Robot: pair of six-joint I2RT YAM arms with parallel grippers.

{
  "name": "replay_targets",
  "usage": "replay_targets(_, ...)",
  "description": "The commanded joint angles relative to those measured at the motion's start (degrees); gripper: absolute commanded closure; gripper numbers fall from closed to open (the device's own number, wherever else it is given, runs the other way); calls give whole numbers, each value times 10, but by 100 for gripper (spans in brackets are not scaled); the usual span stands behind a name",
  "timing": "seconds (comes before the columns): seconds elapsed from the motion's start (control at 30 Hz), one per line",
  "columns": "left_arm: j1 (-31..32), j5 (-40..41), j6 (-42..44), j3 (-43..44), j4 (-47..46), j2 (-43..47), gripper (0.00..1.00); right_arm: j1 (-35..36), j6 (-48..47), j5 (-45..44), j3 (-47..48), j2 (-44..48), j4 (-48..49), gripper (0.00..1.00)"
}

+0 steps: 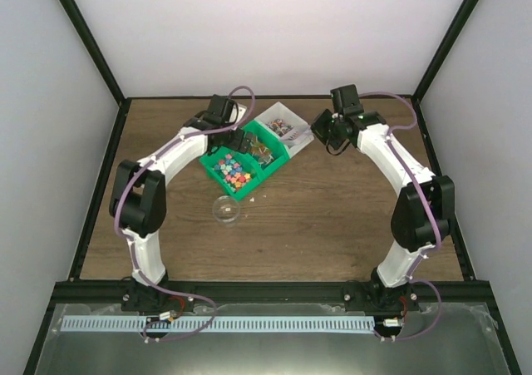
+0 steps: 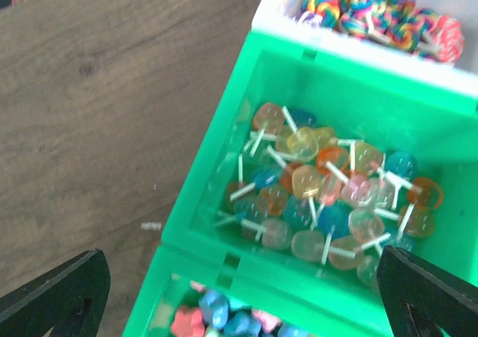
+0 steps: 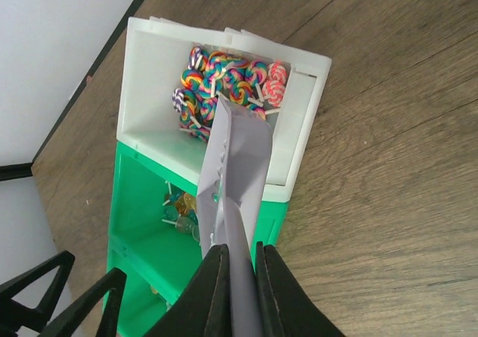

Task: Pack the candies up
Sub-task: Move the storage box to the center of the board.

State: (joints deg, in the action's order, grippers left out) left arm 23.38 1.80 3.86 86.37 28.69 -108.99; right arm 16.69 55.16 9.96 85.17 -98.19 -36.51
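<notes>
Our left gripper [image 2: 239,292] hangs spread wide above the lollipops [image 2: 328,187] in the green bin [image 2: 221,154] — our right gripper [image 3: 239,277] pinches a pale plastic bag [image 3: 239,158] over the white bin [image 3: 142,90].

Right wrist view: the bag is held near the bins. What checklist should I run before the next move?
1. Grip: right gripper shut on bag: ok.
2. Mouth of bag open: cannot tell.
3. Tip of bag over white bin: ok.
4. Other arm: left gripper open, empty: ok.
5. Below left gripper, lollipops in green bin: ok.
</notes>
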Motion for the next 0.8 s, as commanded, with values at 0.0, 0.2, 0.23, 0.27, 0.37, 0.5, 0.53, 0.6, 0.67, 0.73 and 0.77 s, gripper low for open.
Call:
replay_targets(0.0, -2, -19, 18, 84, 26, -57, 0, 0, 8, -68, 27, -11, -93, 99)
replay_targets(0.2, -3, 7, 13, 186, 62, -139, 0, -2, 20, -69, 54, -7, -92, 99)
replay_targets(0.23, -5, 10, 13, 187, 62, -146, 0, -2, 21, -70, 56, -6, -91, 99)
replay_targets(0.27, -7, 13, 11, 186, 62, -151, 0, -2, 22, -72, 56, -3, -86, 99)
replay_targets(0.37, -24, 12, 10, 161, 48, -154, 14, -8, 18, -68, 52, 4, -71, 99)
replay_targets(0.5, -61, -18, 8, 150, 39, -159, 29, -14, 10, -54, 52, 0, -52, 99)
replay_targets(0.53, -69, -28, 7, 149, 38, -163, 31, -14, 9, -50, 52, -2, -48, 99)
replay_targets(0.6, -81, -51, 6, 150, 36, -168, 34, -14, 5, -43, 54, -10, -42, 99)
replay_targets(0.67, -91, -65, 6, 157, 38, -181, 37, -13, 0, -38, 60, -20, -40, 99)
replay_targets(0.73, -97, -80, 3, 164, 42, -193, 40, -14, -4, -39, 70, -31, -46, 99)
replay_targets(0.77, -99, -85, 2, 166, 42, -197, 41, -13, -7, -42, 76, -39, -49, 99)
